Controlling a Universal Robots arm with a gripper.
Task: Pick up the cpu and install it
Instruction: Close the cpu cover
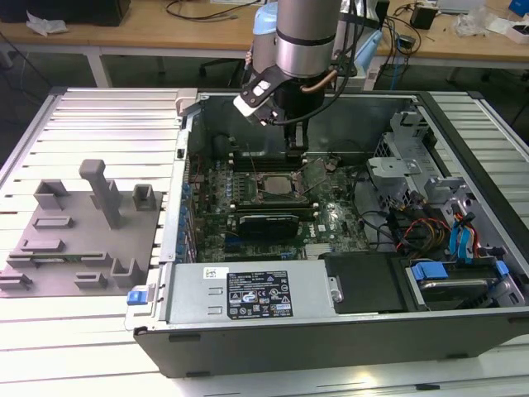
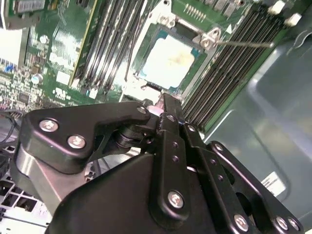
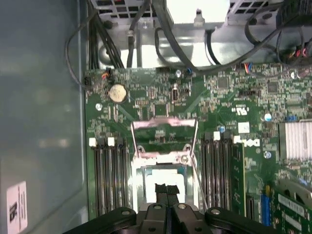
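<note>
The cpu point(image 2: 168, 61), a small pale square chip with a yellowish smear on top, lies flat inside the socket point(image 1: 273, 187) of the green motherboard point(image 1: 331, 217). The socket's metal load plate point(image 3: 165, 127) stands hinged open and its thin lever point(image 2: 243, 43) sticks out to one side. My gripper point(image 1: 296, 150) hangs just above the socket's edge inside the open computer case. In both wrist views its black fingers point(image 3: 161, 188) are pressed together with nothing between them, and their tips point(image 2: 165, 100) are a little short of the chip.
Dark memory slots point(image 3: 109, 175) flank the socket. A power supply with a white label point(image 1: 264, 294) lies along the case's near side. On the exterior view's right are a drive cage point(image 1: 413, 161) and coloured cables point(image 1: 430, 231). A grey pegged fixture point(image 1: 83, 223) sits outside the case.
</note>
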